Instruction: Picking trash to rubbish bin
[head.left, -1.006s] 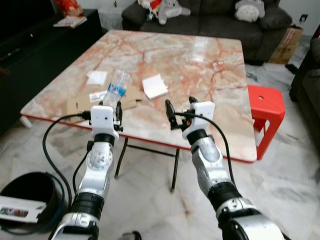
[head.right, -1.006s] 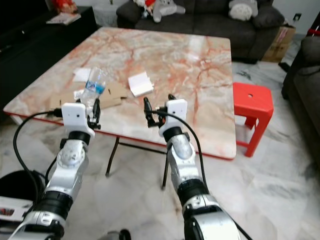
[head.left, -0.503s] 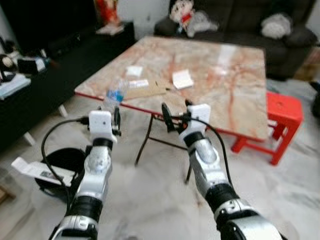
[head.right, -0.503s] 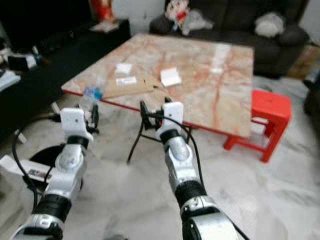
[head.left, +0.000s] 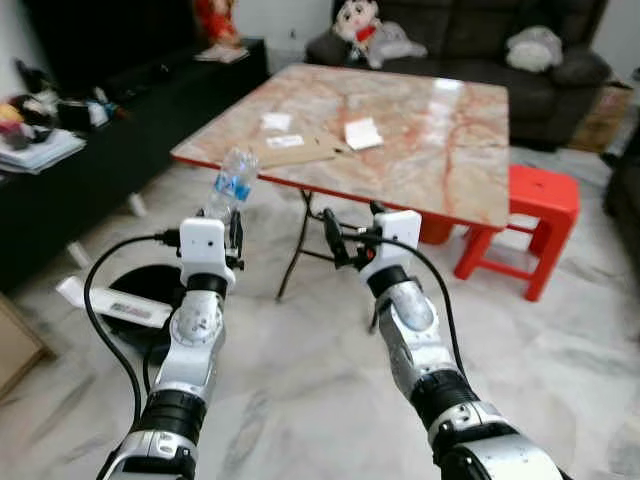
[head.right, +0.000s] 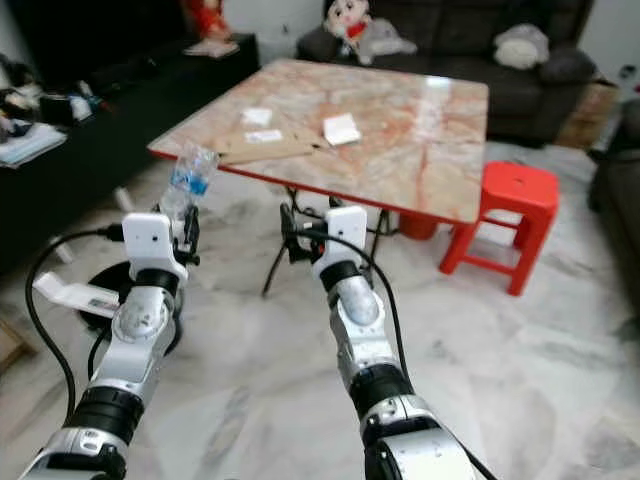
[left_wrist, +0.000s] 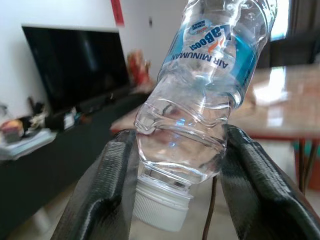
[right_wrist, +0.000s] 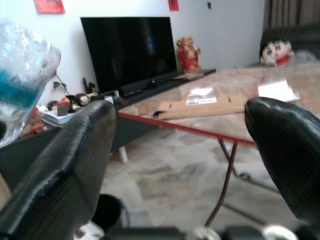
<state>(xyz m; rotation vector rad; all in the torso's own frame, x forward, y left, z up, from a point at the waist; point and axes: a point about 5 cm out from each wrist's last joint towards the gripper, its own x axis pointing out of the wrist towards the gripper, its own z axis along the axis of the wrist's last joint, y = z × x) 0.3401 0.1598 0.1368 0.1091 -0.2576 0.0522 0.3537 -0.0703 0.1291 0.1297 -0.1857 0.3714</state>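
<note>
- Clear plastic, with a blue label, is what the bottle (head.left: 229, 185) is made of; in the left eye view it is seen left of centre, clamped between the black fingers of the left gripper (head.left: 235, 232) and tilted up above it. The right gripper (head.left: 352, 226) is held at mid-frame with its fingers apart and nothing between them. A black rubbish bin (head.left: 140, 300) is seen on the marble floor at the left, behind the left arm, with a white carton (head.left: 112, 306) lying across its rim. A marble-topped table (head.left: 440, 125) fills the upper centre, with a flattened piece of cardboard (head.left: 292, 152) and white papers (head.left: 362, 132) on it; a red stool (head.left: 535, 205) stands at the right.
- In the right eye view the same layout is shown, with the bottle in the upper left.
- In the left wrist view the bottle is gripped near its neck, its white cap (left_wrist: 161, 206) pointing towards the camera.
- In the right wrist view the spread fingers (right_wrist: 65, 165) frame the table and a dark television (right_wrist: 129, 52).
</note>
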